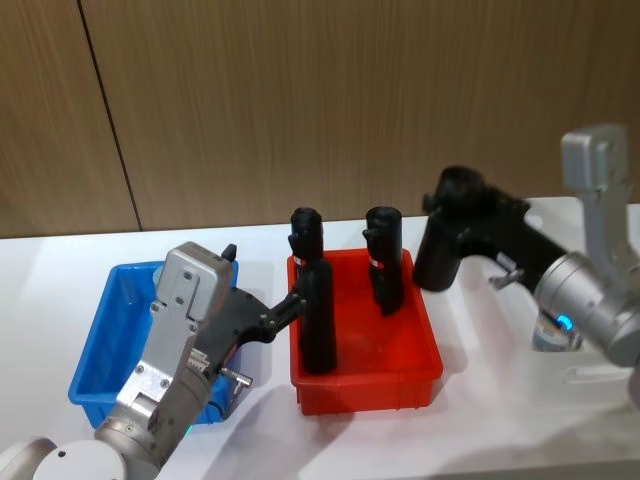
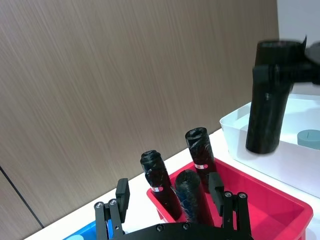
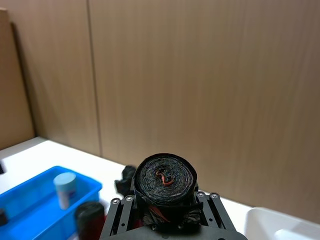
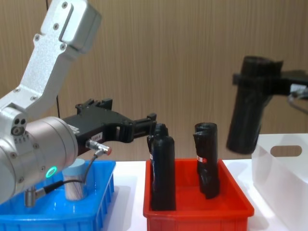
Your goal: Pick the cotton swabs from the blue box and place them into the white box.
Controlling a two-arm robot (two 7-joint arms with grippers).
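The blue box (image 1: 105,345) sits at the table's left, half covered in the head view by the left arm. One jar of swabs (image 4: 75,182) stands in it, its lower part visible above the box wall in the chest view. The left gripper (image 4: 153,126) reaches from over the blue box toward the red bin (image 1: 365,375), jaws apart, tips by the top of the front roll (image 1: 318,318). Two more rolls (image 1: 383,260) stand behind. Further right, the right gripper (image 4: 262,82) is clamped on a black roll (image 4: 248,111) held in the air just left of the white box (image 4: 284,178), which is cut off by the frame edge. A jar with a pale lid (image 2: 308,138) stands inside it. White table (image 1: 60,270); wood-panel wall (image 1: 320,100) behind.
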